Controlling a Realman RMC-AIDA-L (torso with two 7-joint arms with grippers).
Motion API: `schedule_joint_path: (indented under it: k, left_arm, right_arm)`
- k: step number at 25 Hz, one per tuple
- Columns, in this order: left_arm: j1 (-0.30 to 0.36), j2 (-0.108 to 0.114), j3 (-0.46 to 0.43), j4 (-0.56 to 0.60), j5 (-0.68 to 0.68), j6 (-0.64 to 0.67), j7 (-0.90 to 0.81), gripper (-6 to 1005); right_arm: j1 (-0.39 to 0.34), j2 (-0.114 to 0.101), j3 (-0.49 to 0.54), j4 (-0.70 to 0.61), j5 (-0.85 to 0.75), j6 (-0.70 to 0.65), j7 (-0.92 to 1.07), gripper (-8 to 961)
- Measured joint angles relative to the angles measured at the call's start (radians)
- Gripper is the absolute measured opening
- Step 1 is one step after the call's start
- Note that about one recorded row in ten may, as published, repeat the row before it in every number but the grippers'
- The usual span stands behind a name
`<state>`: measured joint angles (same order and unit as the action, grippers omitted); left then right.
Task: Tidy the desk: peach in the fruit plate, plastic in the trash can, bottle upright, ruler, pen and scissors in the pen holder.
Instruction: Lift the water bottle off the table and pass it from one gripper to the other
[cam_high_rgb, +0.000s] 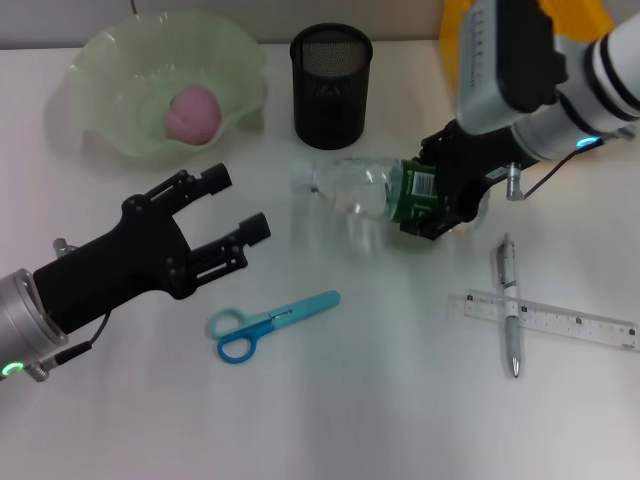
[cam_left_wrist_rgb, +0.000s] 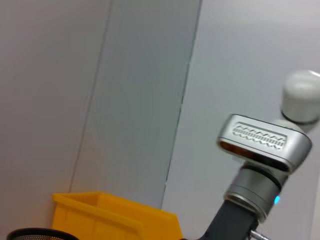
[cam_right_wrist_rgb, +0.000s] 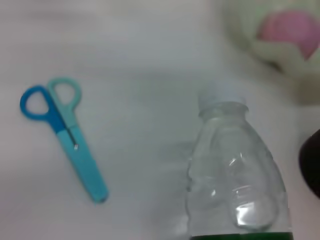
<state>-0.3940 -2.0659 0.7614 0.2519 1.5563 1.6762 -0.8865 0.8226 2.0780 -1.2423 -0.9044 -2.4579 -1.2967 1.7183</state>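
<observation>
Bright, even light falls on the white desk (cam_high_rgb: 380, 420); shadows are soft. The right wrist view is blurry.

White desk (cam_high_rgb: 380, 420) — pale grey panelled wall (cam_left_wrist_rgb: 125, 100) behind.

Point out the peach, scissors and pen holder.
peach (cam_high_rgb: 193, 112), head view, middle of its pink top.
scissors (cam_high_rgb: 292, 312), head view, on the blades near the pivot.
pen holder (cam_high_rgb: 331, 100), head view, front mesh wall.

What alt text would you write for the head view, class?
The right gripper grips a bottle lying on the desk, while the open left gripper hovers near scissors. A peach sits in the plate.
</observation>
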Motion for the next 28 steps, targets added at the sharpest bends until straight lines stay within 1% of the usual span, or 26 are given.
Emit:
schedule_joint_path:
  k: [4,8,12,17,18,19,22,24,28]
  left_arm:
    - [-0.002,-0.004,-0.005,-0.006,-0.017,0.005,-0.023,801]
    - [-0.012,-0.005,-0.005,-0.038,-0.058,0.006,-0.029,801]
    - [-0.015,-0.006,-0.005,-0.046,-0.075,0.004,-0.04,801]
    - [-0.016,-0.006,-0.007,-0.048,-0.102,0.0,-0.051,801]
    - [-0.017,-0.006,-0.007,-0.049,-0.11,0.0,-0.057,801]
    - [-0.017,-0.006,-0.007,-0.049,-0.11,0.0,-0.057,801]
    - [-0.026,-0.004,-0.008,-0.05,-0.114,0.0,-0.083,801]
    - [-0.031,-0.004,-0.008,-0.049,-0.114,0.0,-0.089,801]
    - [-0.037,-0.003,-0.011,-0.049,-0.114,0.002,-0.104,801]
  right_arm:
    - [-0.057,-0.001,0.03,-0.033,0.085,0.0,-0.028,766]
    - [-0.118,0.0,0.071,-0.032,0.203,0.006,-0.096,766]
    - [-0.193,0.002,0.084,-0.028,0.368,0.032,-0.174,767]
    - [-0.286,0.002,0.086,-0.008,0.587,0.03,-0.306,768]
    - [-0.314,0.001,0.086,0.009,0.666,0.024,-0.355,768]
    - [-0.314,0.001,0.086,0.009,0.666,0.024,-0.355,769]
    - [-0.349,0.001,0.086,0.066,0.797,-0.004,-0.464,769]
    - [-0.363,0.001,0.086,0.127,0.892,-0.028,-0.546,770]
    - [-0.36,0.001,0.084,0.261,1.018,-0.057,-0.672,770]
